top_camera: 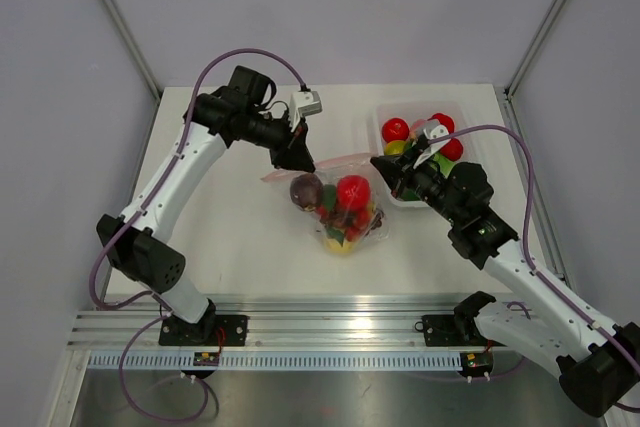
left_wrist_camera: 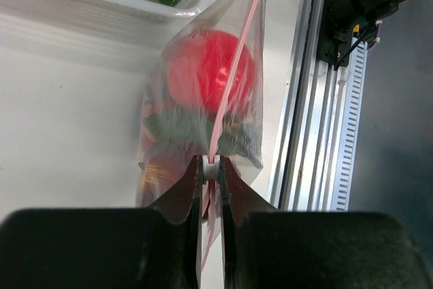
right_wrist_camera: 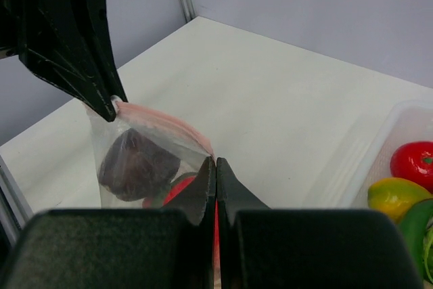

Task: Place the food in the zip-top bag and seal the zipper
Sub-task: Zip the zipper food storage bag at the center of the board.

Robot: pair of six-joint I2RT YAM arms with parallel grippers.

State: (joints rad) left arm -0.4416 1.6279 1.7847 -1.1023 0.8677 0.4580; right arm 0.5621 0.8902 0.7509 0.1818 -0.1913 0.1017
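Pale grey walls on three sides, a white counter (top_camera: 230, 247) below, and over the middle of it the bag (top_camera: 335, 209), stretched between my two arms. A white basket (top_camera: 462, 104) sits at the far right, holding red, yellow and green pieces.

The bag is clear, thin and crinkly. It sags under its load of food (top_camera: 352, 190) — a red tomato, a dark purple grape cluster, something yellow at the bottom — and its belly hangs clear of the counter. The film has no stiffness of its own and looks slick, so I judge the body a poor place to hold. The zipper (left_wrist_camera: 238, 65), a thin pink strip along the mouth, is the one firmer line, and that is where I have it.

My left pincer (left_wrist_camera: 211, 167) is closed on the strip a little in from one end and my right pincer (right_wrist_camera: 215, 164) is closed on the other, with the strip taut between them. The load seems light and toy-like, but it could shift and tug the strip loose. Whether the mouth is pressed shut along its whole length I cannot tell.
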